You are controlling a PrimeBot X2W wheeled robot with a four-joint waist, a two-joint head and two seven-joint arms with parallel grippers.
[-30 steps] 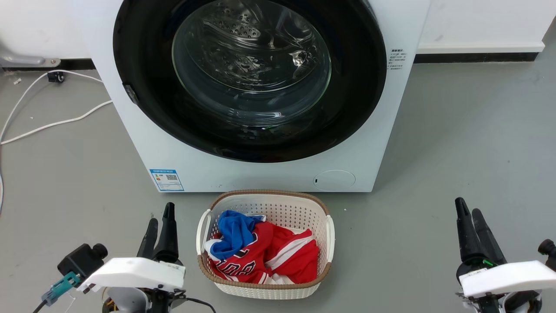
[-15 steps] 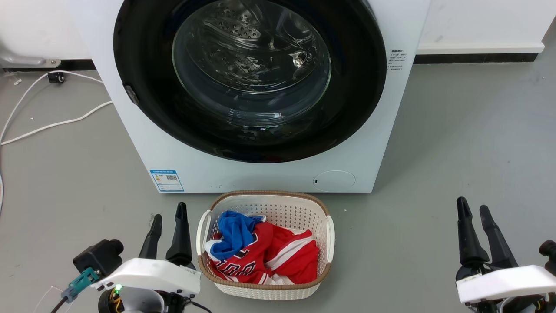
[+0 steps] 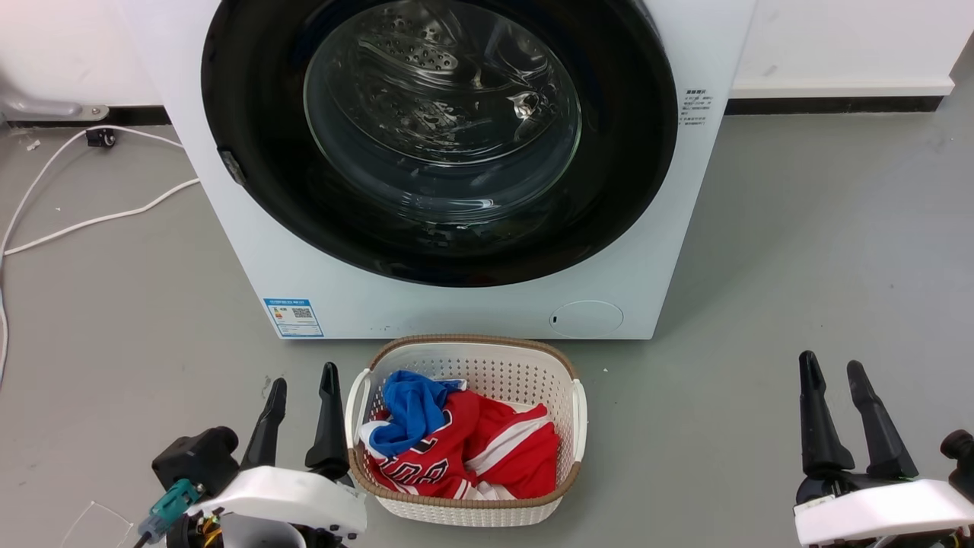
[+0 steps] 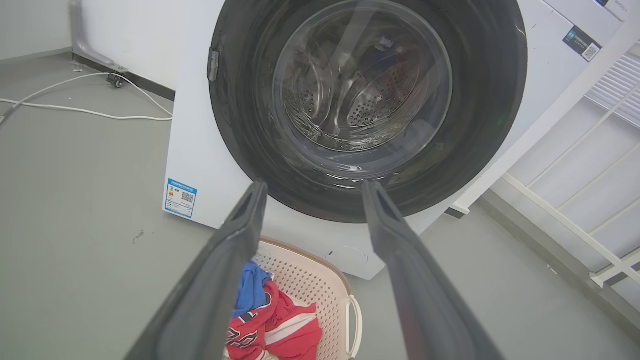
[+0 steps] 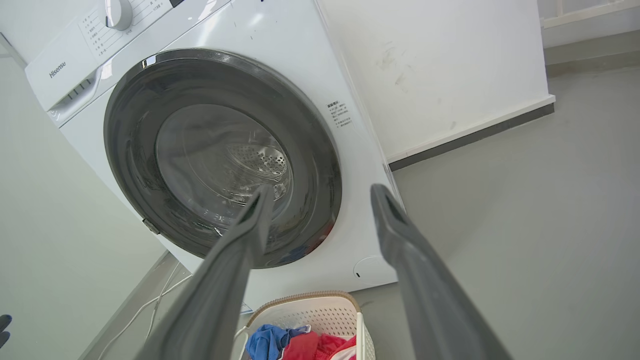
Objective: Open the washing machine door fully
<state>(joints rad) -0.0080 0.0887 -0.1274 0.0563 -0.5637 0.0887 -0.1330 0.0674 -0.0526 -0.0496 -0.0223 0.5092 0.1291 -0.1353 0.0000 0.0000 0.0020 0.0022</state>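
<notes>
We have both grippers low and near, and the washing machine door (image 3: 440, 137) stands at the far side, lying flat against the front of the white washer (image 3: 456, 312), above and beyond the basket (image 3: 472, 340) of clothes (image 3: 472, 449) on the floor (image 3: 799, 251). The left gripper (image 3: 303, 378) sits just left of the basket, spread apart and holding nothing. The right gripper (image 3: 831, 364) is well off to the right over bare floor, likewise apart and empty.

We judge the door stiff and fairly heavy: a thick glossy black ring round a bulging glass centre. We cannot tell which side it swings from. The gloss and the glass should be slippery, and the bulge offers nothing to pinch, so we would not take hold there. A small grey tab (image 3: 230, 166) on the door's left rim looks the likeliest place to hook on, though we cannot tell whether it is a catch or a handle. We expect a firm tug to free it, then an easy swing, and the basket stands close under that sweep
</notes>
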